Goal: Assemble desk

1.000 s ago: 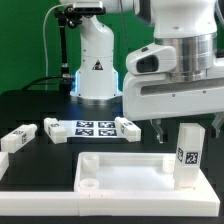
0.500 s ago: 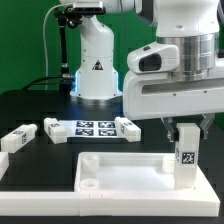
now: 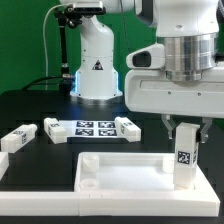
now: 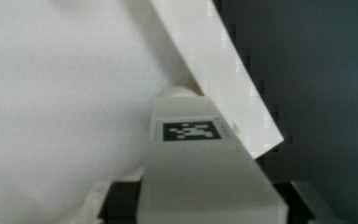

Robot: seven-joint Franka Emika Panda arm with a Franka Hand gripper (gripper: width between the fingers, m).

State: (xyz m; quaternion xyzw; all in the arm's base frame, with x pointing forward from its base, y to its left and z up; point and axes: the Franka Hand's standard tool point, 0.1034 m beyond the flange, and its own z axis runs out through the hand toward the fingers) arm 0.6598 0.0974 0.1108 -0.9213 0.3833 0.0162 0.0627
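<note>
Lying leg: a white block with a small square tag. It lies flat on the black worktop, near the edge at the exterior view's left and well apart from the tray.
Marker board: a flat white strip with several tags, near the middle of the worktop, just in front of the white robot base.
Desk top: a white tray with a raised rim, lying along the worktop edge nearest the exterior camera. It has a round recess in its corner at the exterior view's left.
Standing leg: upright at the tray's end at the exterior view's right, with its tag facing the camera. In the wrist view this leg stands beside the rim.
Fingers: one stands on each side of the standing leg's upper part, with only a narrow opening. In the wrist view the fingers are very close to the leg's sides. I cannot tell if they already press on it.
</note>
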